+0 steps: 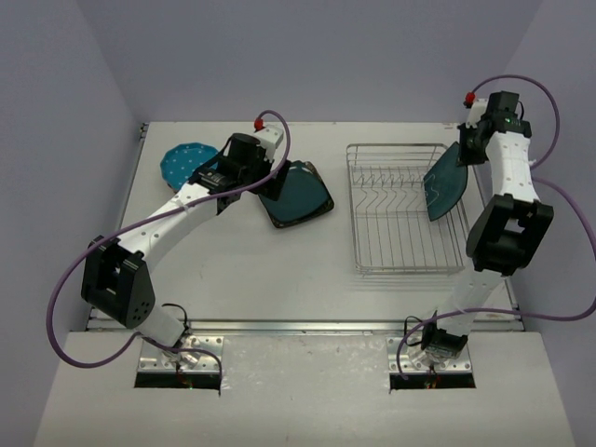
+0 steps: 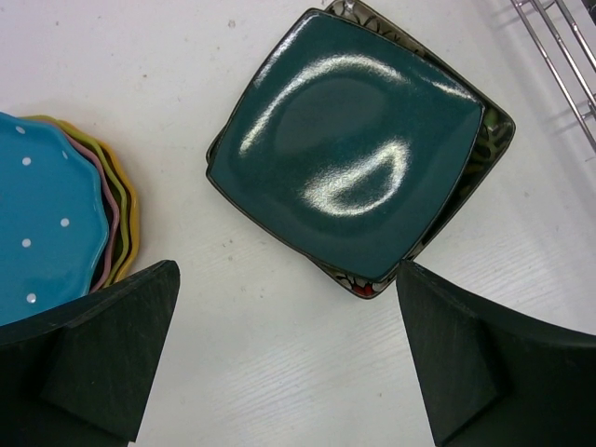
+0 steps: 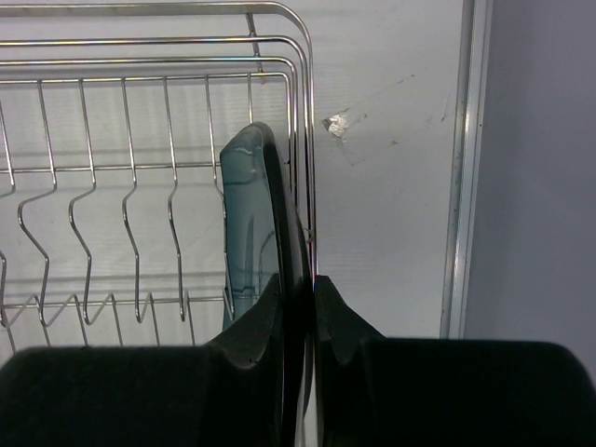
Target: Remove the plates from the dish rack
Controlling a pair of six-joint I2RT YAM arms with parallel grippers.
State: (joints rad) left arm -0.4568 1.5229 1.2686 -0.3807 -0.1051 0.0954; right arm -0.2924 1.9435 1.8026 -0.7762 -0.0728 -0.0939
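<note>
White and matte under pale lilac walls, the table (image 1: 279, 270) is carrying everything, and you are working at its right side, where the rectangular silver wire dish rack (image 1: 391, 223) is sitting. Your right jaws are clenching the rim of a glossy, dark teal, rounded-square plate (image 3: 247, 214). That plate is standing on edge at the rack's right end, just inside the end wires. Whether its lower edge is resting on the grid base is hidden behind the jaws. It is the only plate showing in the rack, and the V-shaped dividers beside it are holding nothing. You are probably handling glazed ceramic here: stiff, fairly heavy for so narrow a pinch, slick under the pads and quick to chip against wire. With the hold out at the rim, the plate is likely wanting to swing, so you are better off keeping it vertical and raising it straight out of the dividers before turning. Your left jaws are hanging released, spread wide above bare table near the unloaded plates. A second dark teal rounded-square plate (image 2: 349, 140) is lying flat on a black floral rounded-square plate (image 2: 491, 140). Well apart to its left, a stack of round scalloped plates (image 2: 37, 233) is showing a blue dotted one on top, with pink, yellow-green and orange rims peeking out beneath.
</note>
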